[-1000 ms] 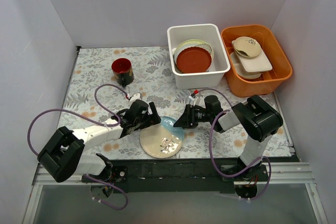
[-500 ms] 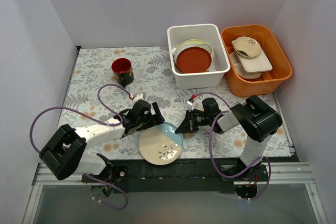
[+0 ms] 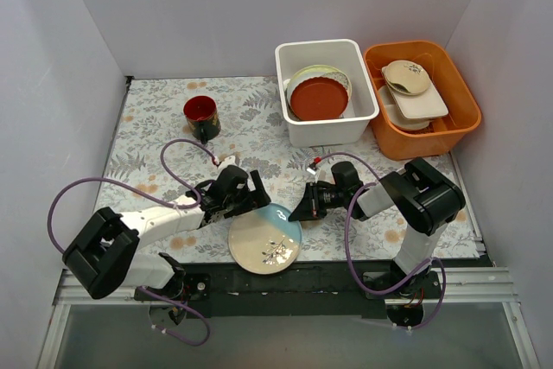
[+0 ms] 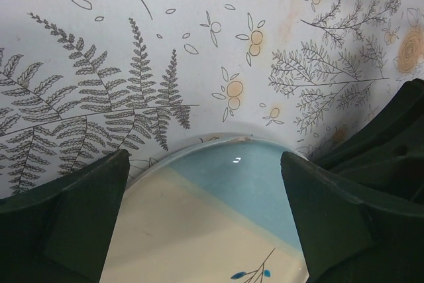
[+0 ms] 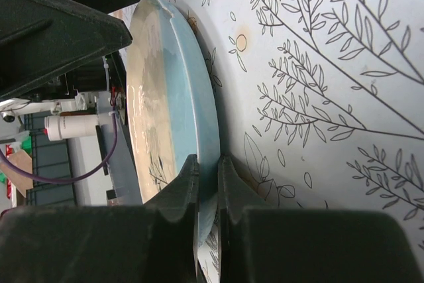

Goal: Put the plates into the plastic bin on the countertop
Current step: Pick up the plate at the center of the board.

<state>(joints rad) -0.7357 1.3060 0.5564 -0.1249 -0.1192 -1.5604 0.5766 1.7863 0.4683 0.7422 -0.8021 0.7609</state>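
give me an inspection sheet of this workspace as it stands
surface: grey-white countertop printed with leaves and orange flowers
job's things: round cream-and-blue plate at the near edge; white rectangular plastic bin holds a red-brown plate atop others
clutter: small dark-red cup; orange plastic tub with beige dishes
grippers: left gripper open at the plate's far rim; right gripper shut on its blue rim
cables: purple cables loop beside both arms
surroundings: plain white walls

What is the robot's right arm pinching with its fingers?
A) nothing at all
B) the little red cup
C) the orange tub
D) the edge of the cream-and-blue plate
D: in the right wrist view, the right fingers are closed on the rim of the cream-and-blue plate.
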